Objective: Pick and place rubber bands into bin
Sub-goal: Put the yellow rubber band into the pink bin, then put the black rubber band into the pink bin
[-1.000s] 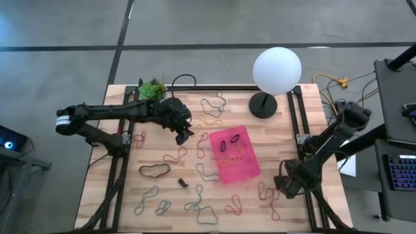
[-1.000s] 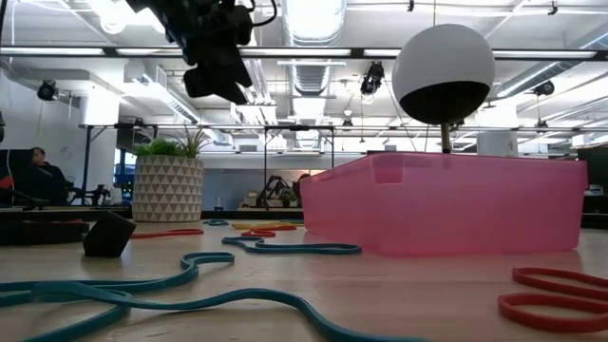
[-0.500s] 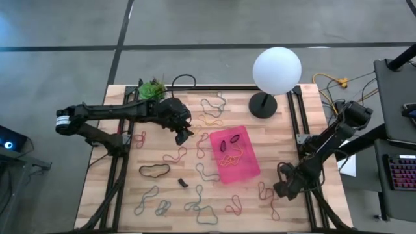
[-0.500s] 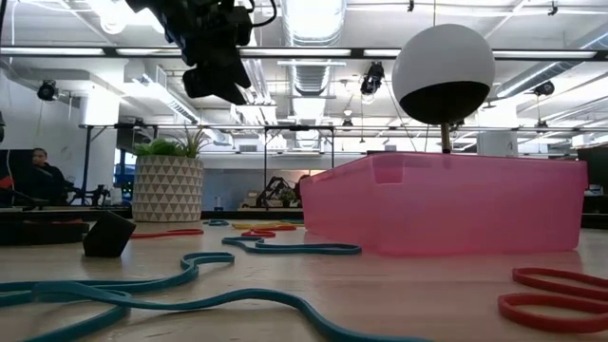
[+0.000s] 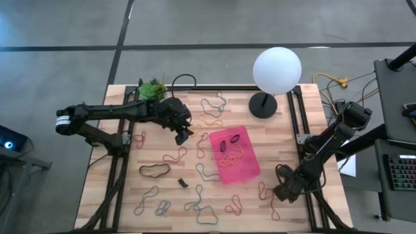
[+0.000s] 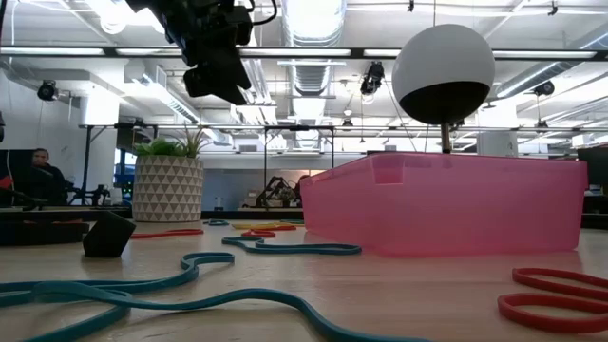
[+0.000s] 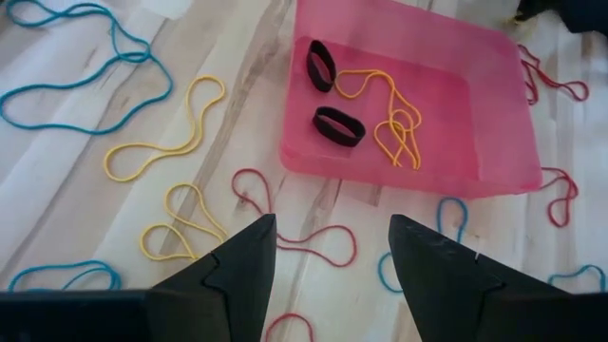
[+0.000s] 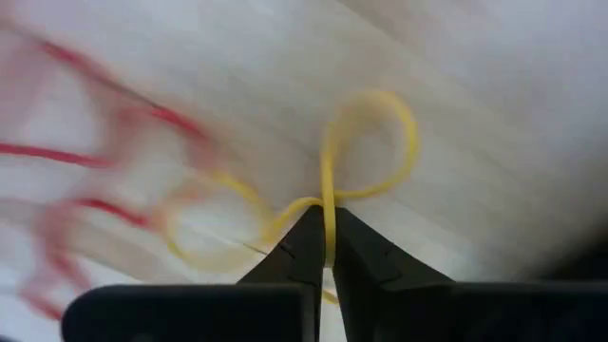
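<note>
At the near right of the table [image 5: 104,201], the right claw [image 5: 281,192] is down at the surface with its fingers pinched together on a yellow rubber band [image 8: 328,204], gripping it at the crossing of its loops, presumably so that the whole floppy band lifts in one piece; red bands [image 8: 66,157] lie just beside it. Many more rubber bands [image 5: 155,170] are scattered over the wood, several close along the near edge. The pink bin [image 5: 233,155] sits near mid-table and already holds two black bands [image 7: 321,66] and a yellow one [image 7: 389,119]. The path from claw to bin looks open, with only flat bands between. Farther back, the left claw [image 5: 181,134] hangs above the table with its fingers apart, the bin ahead of it. A round white lamp [image 5: 277,70] and a potted plant [image 5: 151,88] stand at the far edge.
</note>
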